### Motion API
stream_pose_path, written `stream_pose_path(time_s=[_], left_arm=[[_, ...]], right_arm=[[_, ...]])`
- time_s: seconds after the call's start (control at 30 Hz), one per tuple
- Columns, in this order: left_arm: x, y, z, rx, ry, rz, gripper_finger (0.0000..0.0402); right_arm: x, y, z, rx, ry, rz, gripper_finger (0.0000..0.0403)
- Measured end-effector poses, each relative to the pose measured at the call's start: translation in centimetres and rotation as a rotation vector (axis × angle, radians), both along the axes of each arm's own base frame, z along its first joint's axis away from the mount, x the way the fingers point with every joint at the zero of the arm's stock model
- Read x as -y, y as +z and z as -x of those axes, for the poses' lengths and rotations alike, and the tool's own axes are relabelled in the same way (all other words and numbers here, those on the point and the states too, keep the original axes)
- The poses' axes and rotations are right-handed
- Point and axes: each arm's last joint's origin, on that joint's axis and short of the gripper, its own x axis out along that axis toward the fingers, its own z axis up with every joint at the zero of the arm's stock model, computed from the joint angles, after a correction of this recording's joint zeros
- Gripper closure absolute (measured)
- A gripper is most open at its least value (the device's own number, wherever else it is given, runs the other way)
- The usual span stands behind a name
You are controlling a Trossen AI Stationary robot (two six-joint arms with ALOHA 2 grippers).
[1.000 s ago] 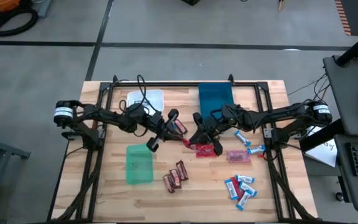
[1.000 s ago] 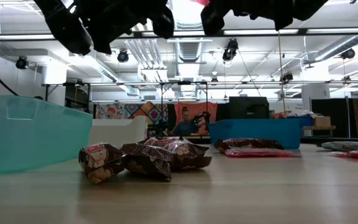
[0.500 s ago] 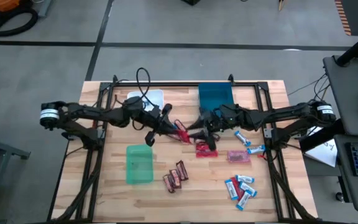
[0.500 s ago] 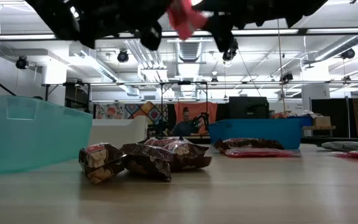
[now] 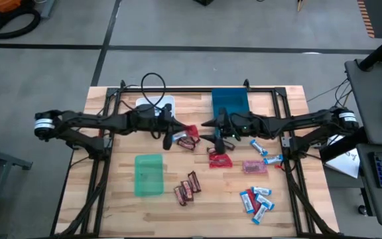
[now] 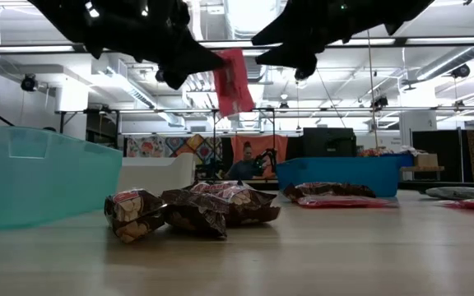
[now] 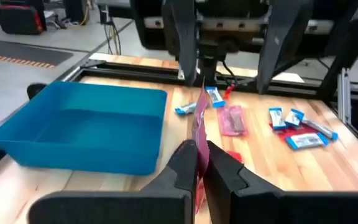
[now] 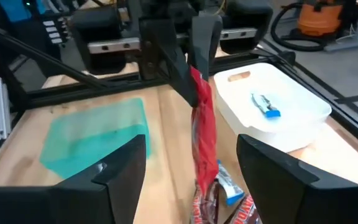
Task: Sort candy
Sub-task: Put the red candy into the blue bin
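Observation:
My left gripper [image 5: 174,133] is shut on a red crinkly candy packet [image 5: 190,129] held above the table's middle, in front of the white bin [image 5: 156,106]. My right gripper [image 5: 212,134] faces it from the right, open, its fingers standing on either side of the packet without touching it. On the table lie more red packets [image 5: 219,158], a pink packet [image 5: 255,166], brown bars [image 5: 186,187] and blue-and-white bars [image 5: 256,199]. My left gripper pinches the red packet between its two fingers at the packet's upper end [image 8: 196,76]. The fingers [image 7: 185,163] come in about level from the table's left. The packet hangs down below them [image 6: 231,80], edge-on to my left wrist camera and clear of the table.
The blue bin [image 5: 229,103] stands at the far middle and the green bin [image 5: 148,174] at the near left. The white bin holds one blue-and-white bar [image 8: 266,104]. More blue-and-white bars [image 5: 258,147] lie right of my right gripper.
My right gripper has opened and let go of the red packet, drawing slightly toward the far edge. My left gripper, shut throughout, has kept the packet and pulled back toward the table's left and far edge. The packet now hangs straight down from the left fingers.

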Motion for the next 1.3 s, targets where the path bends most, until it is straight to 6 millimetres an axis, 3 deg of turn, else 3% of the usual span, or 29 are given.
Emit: stream_pose_path(time_s=[0.23, 0.43, 0.57, 0.77, 1.0, 1.3], left_arm=[[0.0, -0.5, -1.4, 0.084, -0.038, 0.019, 0.0401], [0.0, -1.1, -2.0, 0.099, -0.053, 0.032, 0.0401], [0.1, -1.1, -2.1, 0.112, -0.055, 0.031, 0.0401], [0.1, -0.8, -2.1, 0.127, -0.061, 0.024, 0.0401], [0.1, -0.7, -2.1, 0.139, -0.055, 0.038, 0.0389], [-0.4, -0.6, -2.0, 0.142, -0.037, 0.036, 0.0306]], right_arm=[[0.1, -0.6, -0.4, -0.021, -0.002, -0.001, 0.0172], [0.1, -0.7, -0.4, -0.023, -0.001, 0.0, 0.0206], [0.1, -0.8, -0.4, -0.032, 0.001, 0.0, 0.026], [0.1, -0.7, -0.4, -0.034, 0.008, 0.027, 0.0378], [0.3, -0.7, -0.3, -0.032, -0.002, 0.015, 0.0394], [1.8, -0.6, 0.1, -0.038, -0.085, -0.092, 0.0394]])
